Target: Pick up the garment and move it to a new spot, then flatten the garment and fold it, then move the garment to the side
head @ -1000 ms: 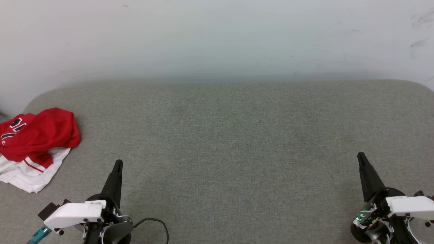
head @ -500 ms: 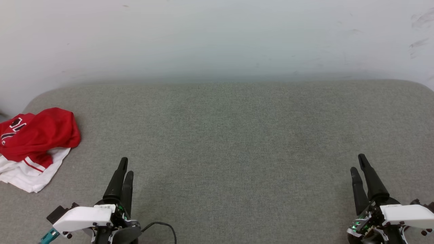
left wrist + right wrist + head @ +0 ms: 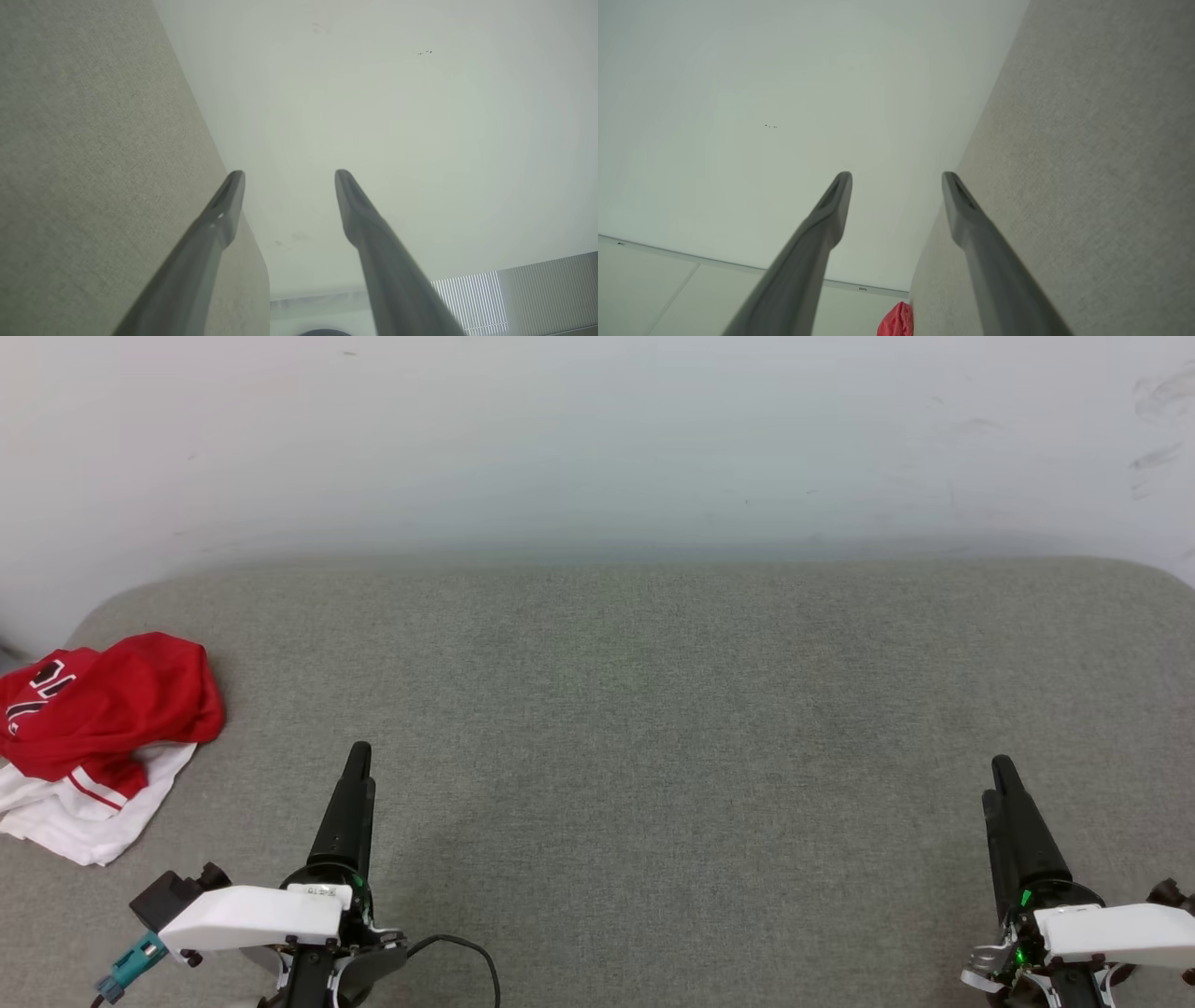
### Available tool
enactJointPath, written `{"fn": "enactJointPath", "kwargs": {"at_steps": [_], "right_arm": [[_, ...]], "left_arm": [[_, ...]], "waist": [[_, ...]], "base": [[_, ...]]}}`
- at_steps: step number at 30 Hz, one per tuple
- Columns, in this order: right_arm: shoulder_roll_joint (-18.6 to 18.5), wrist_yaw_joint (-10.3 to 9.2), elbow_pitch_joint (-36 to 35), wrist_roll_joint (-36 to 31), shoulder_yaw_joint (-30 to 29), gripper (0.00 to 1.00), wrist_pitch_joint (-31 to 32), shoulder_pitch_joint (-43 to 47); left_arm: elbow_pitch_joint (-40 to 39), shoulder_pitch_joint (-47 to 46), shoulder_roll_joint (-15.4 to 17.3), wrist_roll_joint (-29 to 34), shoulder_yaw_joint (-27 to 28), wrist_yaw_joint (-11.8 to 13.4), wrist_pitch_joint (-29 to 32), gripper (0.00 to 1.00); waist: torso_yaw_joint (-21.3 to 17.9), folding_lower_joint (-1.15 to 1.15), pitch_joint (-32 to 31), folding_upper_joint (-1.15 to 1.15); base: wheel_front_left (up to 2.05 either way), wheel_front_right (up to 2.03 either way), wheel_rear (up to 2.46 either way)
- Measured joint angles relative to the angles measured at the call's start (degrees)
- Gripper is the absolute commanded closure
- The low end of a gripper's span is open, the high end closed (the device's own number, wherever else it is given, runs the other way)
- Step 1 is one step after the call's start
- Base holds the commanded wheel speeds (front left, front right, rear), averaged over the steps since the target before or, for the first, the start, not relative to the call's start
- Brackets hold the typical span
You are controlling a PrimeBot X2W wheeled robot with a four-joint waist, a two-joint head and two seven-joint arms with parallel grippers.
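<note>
Jaws apart, empty, on both: left gripper, right gripper. One crumpled red-and-white jersey at nine o'clock on grey cushion.

- Grey woven-fabric bench with rounded far corners, spanning the head view.
- Pale, plain wall directly behind the bench.
- Dark scuff marks high on the wall's right side.
- Pale ribbed panel low in the left wrist view.
</note>
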Motion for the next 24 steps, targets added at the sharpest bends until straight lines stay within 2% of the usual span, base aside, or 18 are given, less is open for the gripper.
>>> {"fn": "enactJointPath", "kwargs": {"at_steps": [14,24], "right_arm": [[-0.3,0.00,-2.5,-25.2,0.2,0.00,-2.8,0.7],[-0.3,0.00,-4.4,-41.6,0.8,0.00,-2.4,1.3]], "left_arm": [[-1.7,0.5,-0.3,22.4,-0.1,0.0,-2.9,0.00],[-1.8,1.1,-0.4,37.7,0.2,0.0,-4.9,0.00]], "waist": [[0.2,0.00,-0.2,0.00],[0.4,0.00,-0.3,0.00]], "base": [[0.00,0.00,0.00],[0.00,0.00,0.00]]}}
